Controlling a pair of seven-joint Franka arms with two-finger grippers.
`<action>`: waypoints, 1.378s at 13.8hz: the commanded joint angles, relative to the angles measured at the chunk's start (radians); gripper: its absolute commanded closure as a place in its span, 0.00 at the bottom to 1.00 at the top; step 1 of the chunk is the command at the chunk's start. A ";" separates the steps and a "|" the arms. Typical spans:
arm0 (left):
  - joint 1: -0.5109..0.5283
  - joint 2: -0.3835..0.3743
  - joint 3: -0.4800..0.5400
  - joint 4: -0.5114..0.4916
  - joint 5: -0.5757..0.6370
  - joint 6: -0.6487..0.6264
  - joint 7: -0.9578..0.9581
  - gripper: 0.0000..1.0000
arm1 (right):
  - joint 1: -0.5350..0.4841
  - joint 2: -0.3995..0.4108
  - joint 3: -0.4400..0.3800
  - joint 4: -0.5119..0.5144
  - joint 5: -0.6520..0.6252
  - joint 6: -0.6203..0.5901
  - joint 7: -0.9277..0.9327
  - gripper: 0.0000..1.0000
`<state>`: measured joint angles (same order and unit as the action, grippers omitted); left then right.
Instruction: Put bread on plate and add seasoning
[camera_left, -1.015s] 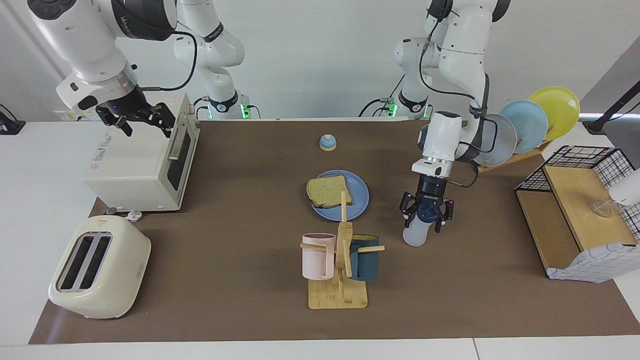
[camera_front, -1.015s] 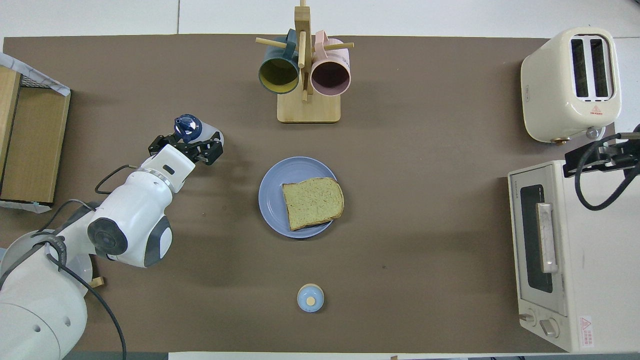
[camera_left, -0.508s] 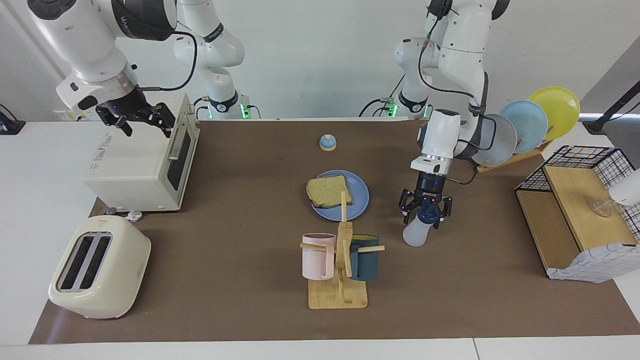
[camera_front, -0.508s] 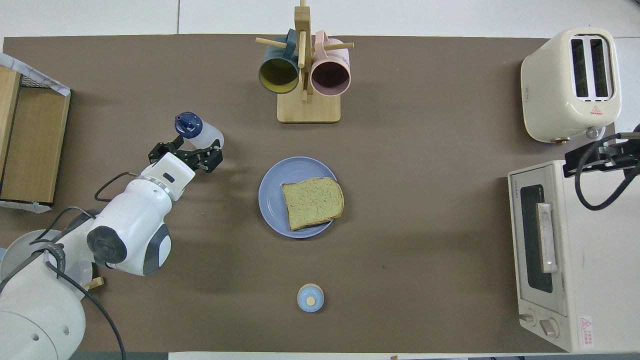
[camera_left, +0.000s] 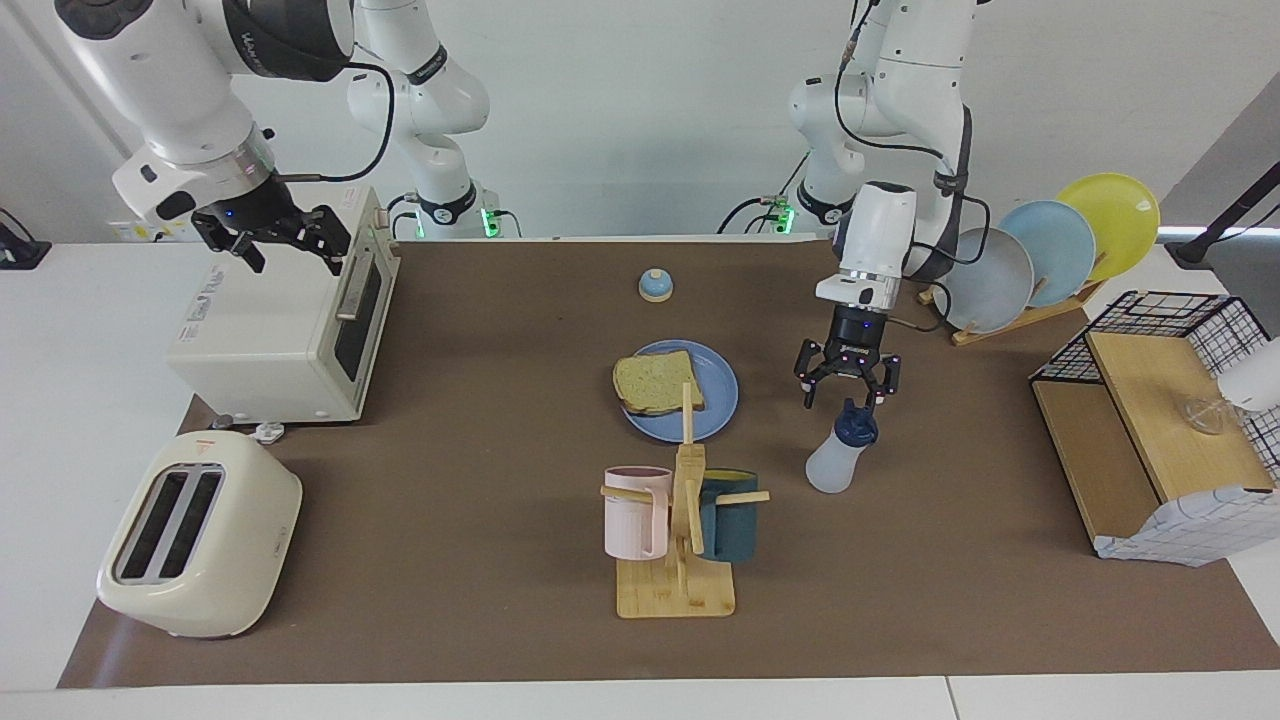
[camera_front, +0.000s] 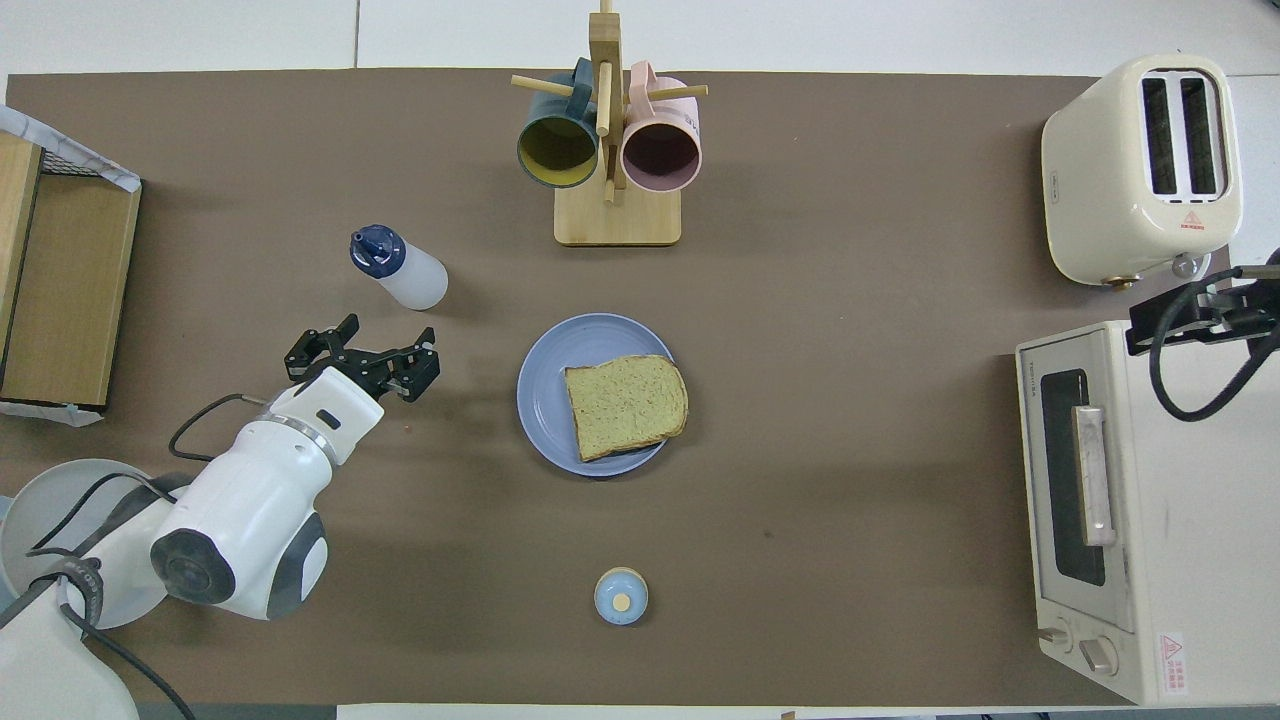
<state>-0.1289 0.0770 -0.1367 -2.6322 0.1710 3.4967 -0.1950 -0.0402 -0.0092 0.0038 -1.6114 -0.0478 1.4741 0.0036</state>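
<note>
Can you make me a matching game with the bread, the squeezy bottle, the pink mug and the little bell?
Things:
1. bread
2. squeeze bottle
3. pink mug
4. bell

Places:
A. hanging on the wooden mug rack
B. lying on the blue plate
C. alone on the mat, nearer to the robots than the plate
D. standing on the mat, with the open left gripper beside it

Pairs: 1-B, 2-D, 3-A, 4-C
</note>
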 joint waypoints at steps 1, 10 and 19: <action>-0.064 -0.075 0.006 -0.068 0.007 0.004 -0.046 0.00 | -0.009 -0.020 0.002 -0.022 0.012 0.017 -0.022 0.00; -0.258 -0.171 0.005 0.049 0.007 -0.282 -0.284 0.00 | -0.009 -0.018 0.002 -0.022 0.012 0.017 -0.022 0.00; -0.238 -0.183 0.012 0.483 0.005 -1.013 -0.241 0.00 | -0.009 -0.018 0.002 -0.022 0.012 0.017 -0.022 0.00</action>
<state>-0.3733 -0.1129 -0.1341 -2.2351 0.1709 2.6049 -0.4506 -0.0402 -0.0092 0.0038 -1.6114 -0.0478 1.4741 0.0036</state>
